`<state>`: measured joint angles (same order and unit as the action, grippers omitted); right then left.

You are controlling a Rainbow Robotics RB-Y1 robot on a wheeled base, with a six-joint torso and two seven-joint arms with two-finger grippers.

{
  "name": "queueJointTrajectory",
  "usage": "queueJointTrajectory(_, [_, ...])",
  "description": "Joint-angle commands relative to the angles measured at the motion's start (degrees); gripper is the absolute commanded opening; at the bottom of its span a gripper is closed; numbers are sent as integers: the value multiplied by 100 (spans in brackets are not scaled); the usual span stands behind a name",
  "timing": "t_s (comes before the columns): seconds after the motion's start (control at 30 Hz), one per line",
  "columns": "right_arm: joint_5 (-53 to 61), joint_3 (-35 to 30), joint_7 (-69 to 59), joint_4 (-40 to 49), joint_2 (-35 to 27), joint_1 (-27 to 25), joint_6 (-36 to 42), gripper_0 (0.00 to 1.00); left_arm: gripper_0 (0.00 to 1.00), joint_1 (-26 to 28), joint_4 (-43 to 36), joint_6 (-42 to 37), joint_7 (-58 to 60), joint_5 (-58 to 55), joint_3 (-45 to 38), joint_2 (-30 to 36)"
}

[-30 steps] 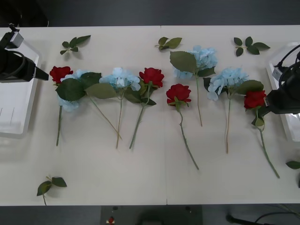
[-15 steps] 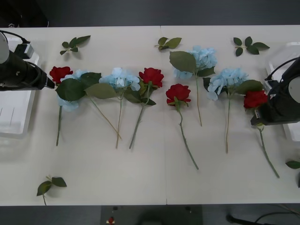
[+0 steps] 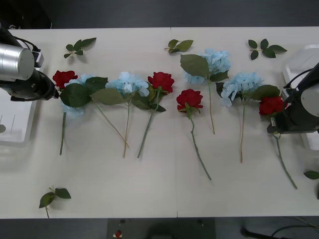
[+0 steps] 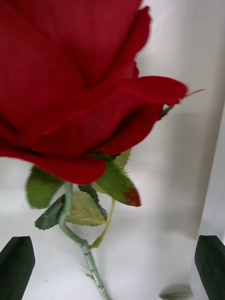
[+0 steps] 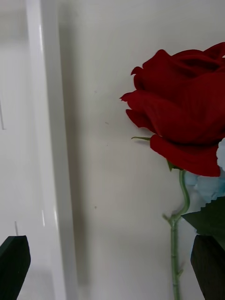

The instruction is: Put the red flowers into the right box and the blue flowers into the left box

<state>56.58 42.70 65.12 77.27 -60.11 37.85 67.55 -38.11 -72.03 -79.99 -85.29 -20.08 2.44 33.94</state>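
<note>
Several red flowers lie in a row on the table, the leftmost (image 3: 64, 78) and the rightmost (image 3: 270, 105) at its ends. Several blue flowers (image 3: 128, 83) lie among them. My left gripper (image 3: 49, 91) hovers between the left box (image 3: 15, 119) and the leftmost rose (image 5: 183, 122). It is open (image 5: 112, 269), with the box's rim (image 5: 47, 140) beside it. My right gripper (image 3: 273, 129) sits low over the rightmost rose (image 4: 70, 93), just below the bloom. It stands open (image 4: 112, 276) with the stem (image 4: 89, 262) between its black fingers (image 4: 16, 267). The right box (image 3: 301, 59) lies behind that arm.
Loose leaf sprigs lie at the back (image 3: 79, 46) (image 3: 179, 46) (image 3: 265, 48), at the front left (image 3: 54, 195) and at the right edge (image 3: 312, 175). The front strip of the table below the stems is otherwise bare.
My left arm has come down beside the leftmost rose. My right arm has come down and slightly left over the rightmost rose's stem.
</note>
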Motion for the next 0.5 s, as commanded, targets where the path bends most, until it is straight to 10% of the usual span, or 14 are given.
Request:
queueJointTrajectory(0.03, [-42,-78,176,-203,61,29,-199,100,100,-12,339,502,65,110,-94,-238])
queueJointTrajectory(0.5, [-340,-43,203,-528,483,-32,-541,100,100,-12,655,1091,-49,128,55,-353])
